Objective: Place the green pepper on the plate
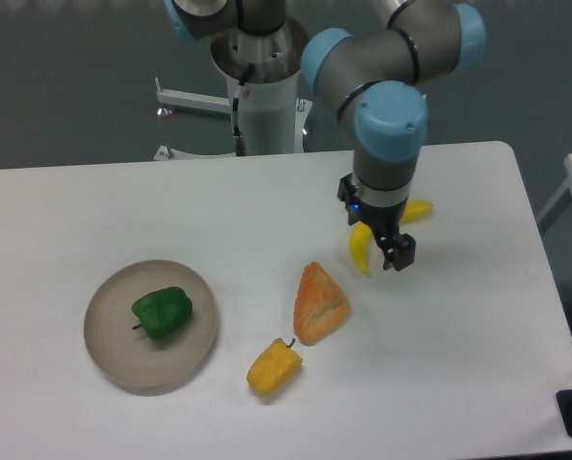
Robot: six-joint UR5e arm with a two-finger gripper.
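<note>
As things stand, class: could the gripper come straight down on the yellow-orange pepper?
Probably yes. The yellow-orange pepper lies bare on the table, nothing above it, just apart from the orange wedge. The gripper hangs over the banana, away to the side.
</note>
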